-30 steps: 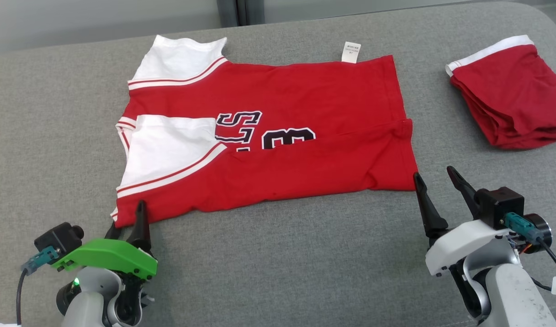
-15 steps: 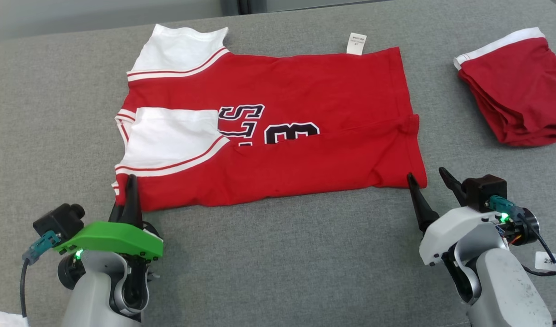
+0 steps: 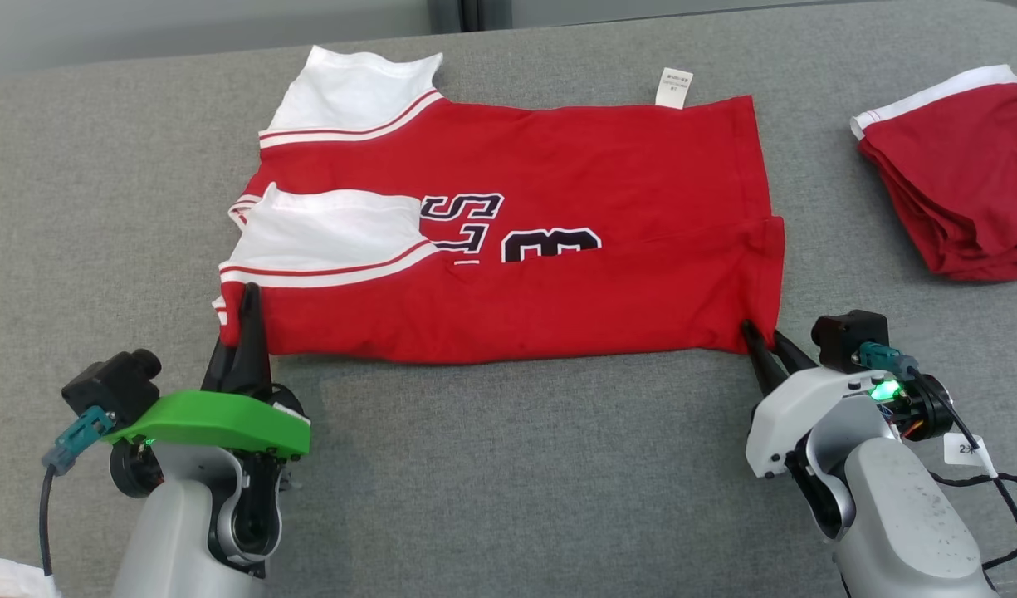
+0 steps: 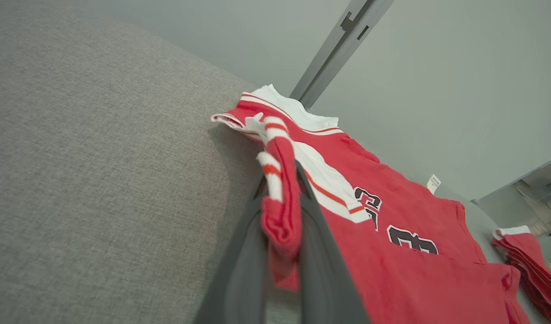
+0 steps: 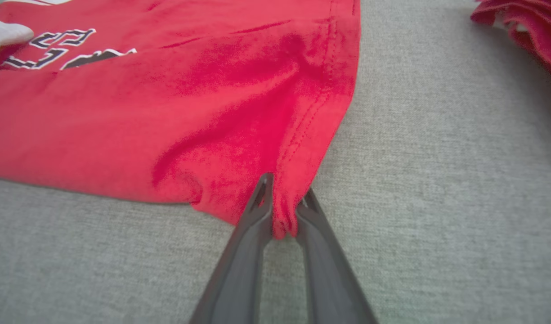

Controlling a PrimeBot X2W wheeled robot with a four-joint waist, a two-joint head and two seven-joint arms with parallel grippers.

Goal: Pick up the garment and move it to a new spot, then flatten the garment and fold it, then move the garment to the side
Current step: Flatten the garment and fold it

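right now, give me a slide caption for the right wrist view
The right claw pinches a bunched hem corner of the red jersey lying on the grey fabric surface.

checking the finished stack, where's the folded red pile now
In the head view the folded red pile lies at the far right of the grey surface, apart from the jersey.

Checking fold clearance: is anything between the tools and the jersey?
Nothing visible. The left tool and right tool each pinch a near corner of the jersey; the folded red garment lies apart, to the right.
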